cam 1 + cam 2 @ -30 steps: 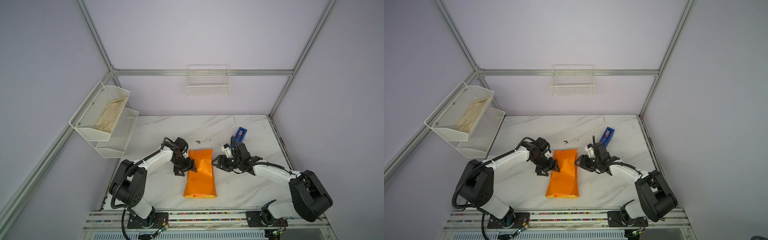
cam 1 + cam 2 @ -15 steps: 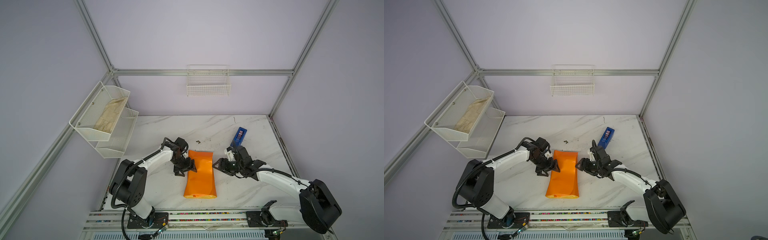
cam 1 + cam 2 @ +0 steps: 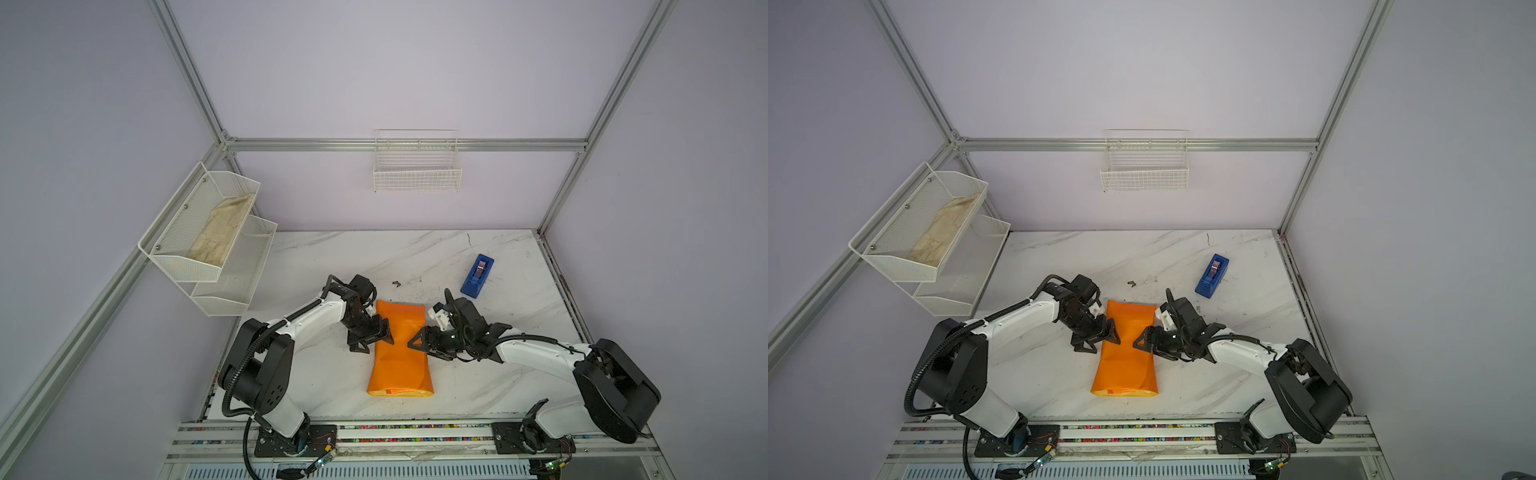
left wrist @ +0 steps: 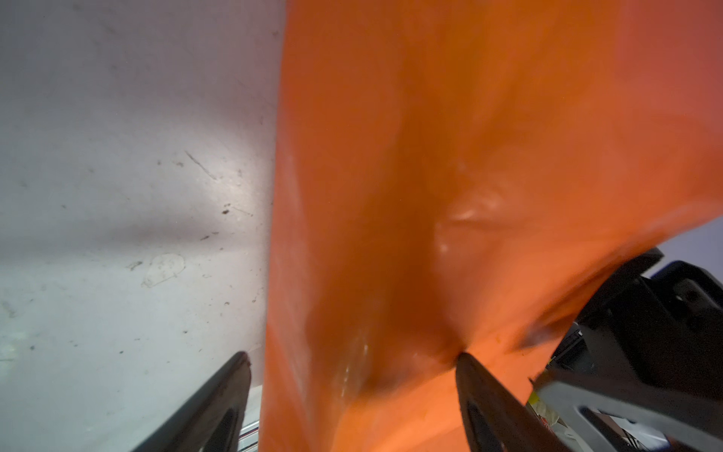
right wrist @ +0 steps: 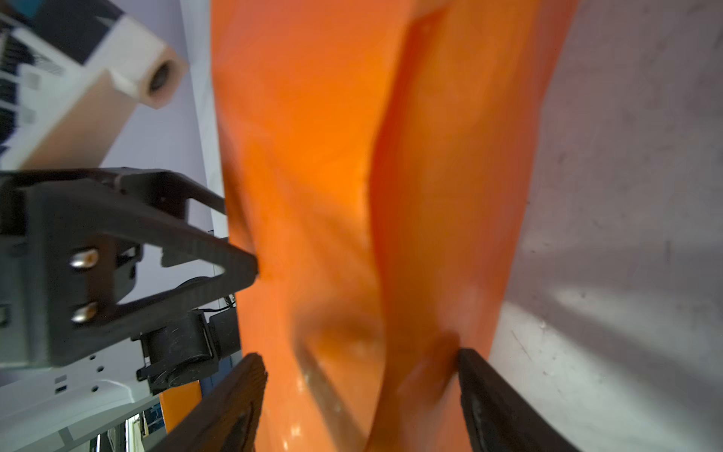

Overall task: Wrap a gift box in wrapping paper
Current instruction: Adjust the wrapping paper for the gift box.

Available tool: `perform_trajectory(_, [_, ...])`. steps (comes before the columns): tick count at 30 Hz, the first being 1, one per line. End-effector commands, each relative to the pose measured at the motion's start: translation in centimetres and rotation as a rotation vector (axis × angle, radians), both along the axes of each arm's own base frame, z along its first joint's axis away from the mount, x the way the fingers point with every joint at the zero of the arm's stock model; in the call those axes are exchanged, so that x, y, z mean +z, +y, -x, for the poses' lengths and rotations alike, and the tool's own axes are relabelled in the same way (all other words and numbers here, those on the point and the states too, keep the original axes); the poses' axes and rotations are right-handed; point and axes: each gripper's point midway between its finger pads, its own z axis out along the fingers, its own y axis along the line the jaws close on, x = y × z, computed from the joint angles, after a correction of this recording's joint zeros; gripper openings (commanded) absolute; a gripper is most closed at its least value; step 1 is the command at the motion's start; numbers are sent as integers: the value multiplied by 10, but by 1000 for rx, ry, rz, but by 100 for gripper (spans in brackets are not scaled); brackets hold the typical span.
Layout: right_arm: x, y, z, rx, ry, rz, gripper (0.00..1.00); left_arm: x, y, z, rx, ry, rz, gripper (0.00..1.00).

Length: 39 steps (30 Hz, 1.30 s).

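Note:
The wrapping paper (image 3: pixel 399 353) (image 3: pixel 1125 357) lies on the white marble table (image 3: pixel 478 374) as a long, glossy orange folded bundle, its open end toward the front edge. The gift box is hidden. My left gripper (image 3: pixel 376 341) (image 4: pixel 352 358) stands open across the bundle's left edge: one fingertip (image 4: pixel 465 362) presses into the paper, the other hangs beside it over the table. My right gripper (image 3: pixel 417 347) (image 5: pixel 360 356) is open across the right edge, with paper (image 5: pixel 313 137) between its jaws. A left finger (image 5: pixel 176 250) touches the paper's far side.
A blue tape dispenser (image 3: pixel 477 276) (image 3: pixel 1212 276) stands at the back right of the table. White mesh shelves (image 3: pixel 232 291) hang on the left wall, with a beige cloth (image 3: pixel 220 232) in the upper one. A wire basket (image 3: pixel 417 166) hangs on the back wall. A dark scrap (image 3: pixel 396 284) lies behind the paper.
The right arm has swung toward the table's front and in against the paper's right edge, and its jaws have spread wider. The left arm and the paper have stayed put.

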Motion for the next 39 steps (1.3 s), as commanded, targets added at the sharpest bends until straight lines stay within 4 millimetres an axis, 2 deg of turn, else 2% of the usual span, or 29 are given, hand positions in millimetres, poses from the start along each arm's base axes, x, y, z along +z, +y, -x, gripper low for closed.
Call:
perform_trajectory(1, [13, 10, -10, -3, -35, -37, 72, -13, 8, 0, 32, 13, -59, 81])
perform_trajectory(5, [9, 10, -11, 1, -29, -18, 53, -9, 4, -2, 39, 5, -44, 81])
perform_trajectory(8, [7, 8, -10, 5, -28, -5, 45, 0, 2, -4, 45, -13, -28, 81])
perform_trajectory(13, [0, 6, -8, 12, -14, 16, 39, 23, 4, -15, 64, -96, -24, 82])
perform_trajectory(18, [-1, 5, -6, 7, -4, 21, 38, 34, 19, -18, 87, -149, -86, 83])
perform_trajectory(22, [-3, 3, -6, 1, 2, 27, 37, 23, 26, -12, 94, -125, -94, 84])
perform_trajectory(29, [0, 8, -5, 6, 12, 5, 26, 1, 6, -5, 76, -73, 30, 81])
perform_trajectory(30, [2, 9, -4, 10, 13, -7, 27, -2, 6, -4, 73, -65, 26, 81])
perform_trajectory(34, [19, 8, -5, 10, -9, -17, 49, -16, 11, 3, 66, -27, -4, 80])
perform_trajectory(39, [31, -9, -23, -74, -46, 11, 53, -22, 15, 6, 63, -9, -28, 79])
